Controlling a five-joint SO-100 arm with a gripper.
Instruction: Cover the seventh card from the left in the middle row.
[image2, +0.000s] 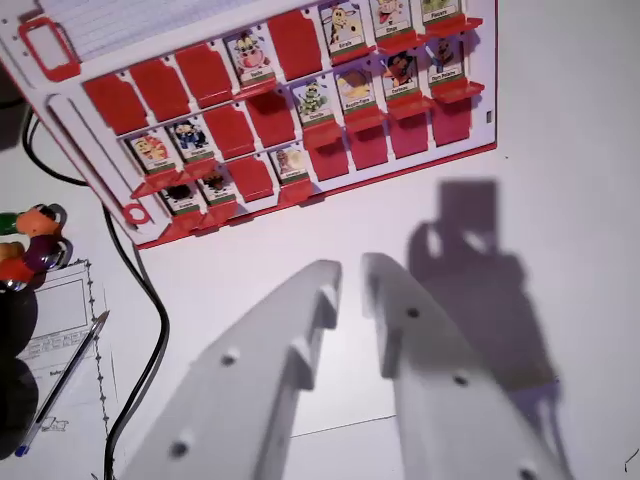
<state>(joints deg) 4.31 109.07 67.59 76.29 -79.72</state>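
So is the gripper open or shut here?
Open. The gripper hangs over the white table, a clear gap between its fingertips, nothing held, short of the red card board.

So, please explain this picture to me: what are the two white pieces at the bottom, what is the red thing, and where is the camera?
The camera sits on the wrist of a small robot arm and looks down along it. The two white pieces are the fingers of its pincer; they stand slightly apart and hold nothing. The red thing is a guessing-game board lying on a white table, with small character cards, some standing up and some folded flat. At the wrist view's left lie a black cable, a pen on a printed sheet, and some colourful figures.
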